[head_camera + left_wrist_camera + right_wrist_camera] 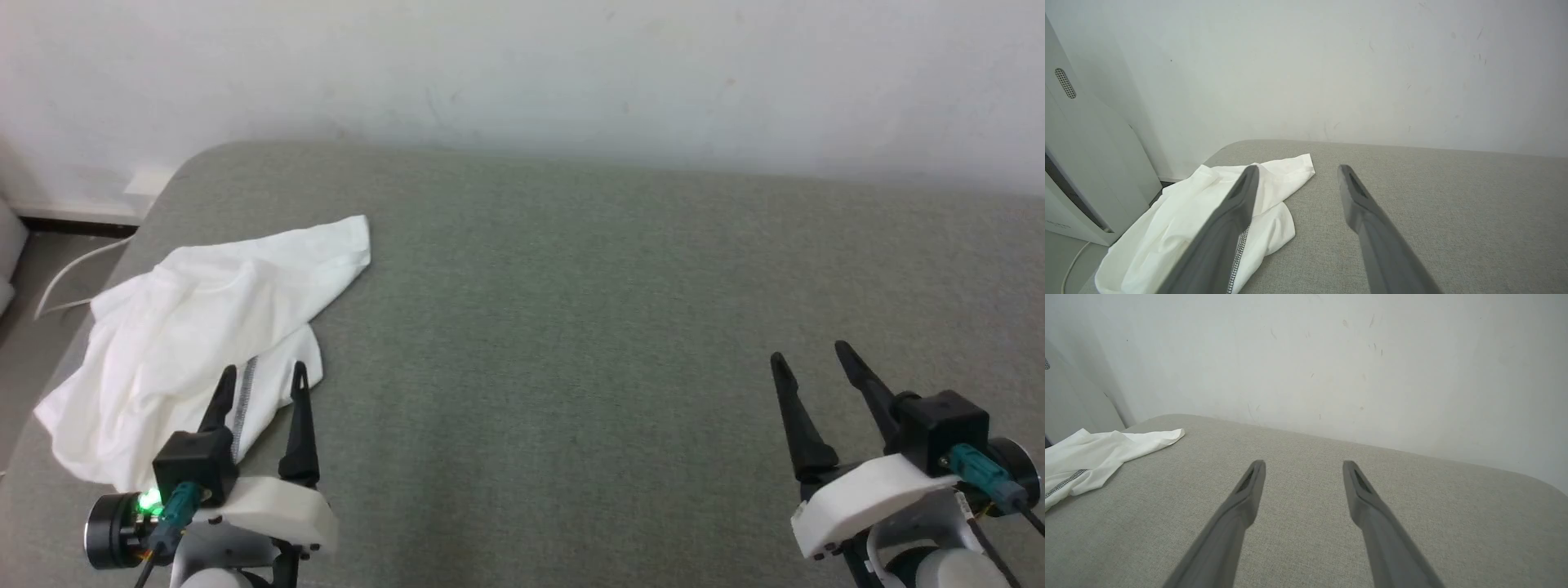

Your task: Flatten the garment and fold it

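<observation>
**Garment** [196,327] — white, thin, crumpled in a loose heap at 9 o'clock on the bench [571,327], close to its left edge.

- Handling, as judged: light, limp and without stiffness. It is likely to bunch and trail when lifted, and to drag on the woven cover rather than slide.
- Best holds: the free end pointing to 1 o'clock, or the hem beside the grey zigzag seam [242,400].

**Left gripper** [264,367] — 7 o'clock, jaws spread, empty, tips over the garment's near edge. They do not touch it.

**Right gripper** [808,351] — 5 o'clock, jaws spread, empty, well apart from the garment.

**Surface:** grey-green woven cover, rounded corner.

**Room:** pale scuffed wall [522,65] at 12 o'clock. A white appliance [1081,163] and a cable [73,273] lie past the left edge.
</observation>
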Available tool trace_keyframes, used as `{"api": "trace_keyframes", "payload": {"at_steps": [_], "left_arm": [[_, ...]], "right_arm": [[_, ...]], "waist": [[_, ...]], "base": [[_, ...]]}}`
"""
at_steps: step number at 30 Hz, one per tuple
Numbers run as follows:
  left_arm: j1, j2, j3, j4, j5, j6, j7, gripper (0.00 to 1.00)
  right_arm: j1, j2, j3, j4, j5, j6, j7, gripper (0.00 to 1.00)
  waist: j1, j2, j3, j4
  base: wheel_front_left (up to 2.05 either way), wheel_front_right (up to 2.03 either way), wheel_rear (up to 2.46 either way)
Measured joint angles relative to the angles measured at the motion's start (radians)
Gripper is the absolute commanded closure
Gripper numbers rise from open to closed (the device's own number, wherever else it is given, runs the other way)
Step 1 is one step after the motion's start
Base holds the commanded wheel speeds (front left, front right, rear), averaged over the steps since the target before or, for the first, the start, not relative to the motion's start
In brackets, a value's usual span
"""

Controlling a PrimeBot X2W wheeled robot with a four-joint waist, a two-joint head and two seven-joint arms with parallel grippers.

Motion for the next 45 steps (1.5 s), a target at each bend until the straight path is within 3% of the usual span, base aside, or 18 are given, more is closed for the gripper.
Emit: {"api": "trace_keyframes", "payload": {"at_steps": [30,45], "left_arm": [[-0.001,0.002,0.111,0.065,-0.025,0.009,-0.062,0.0],[-0.12,0.012,0.132,0.151,-0.039,-0.008,-0.095,0.0]], "right_arm": [[0.003,0.0,0.087,-0.038,0.042,0.0,0.0,0.0],[-0.013,0.0,0.104,-0.067,0.05,0.0,0.018,0.0]], "waist": [[-0.0001,0.0,-0.012,0.223],[-0.0001,0.0,0.03,0.288]], "base": [[0.0,0.0,0.0],[0.0,0.0,0.0]]}}
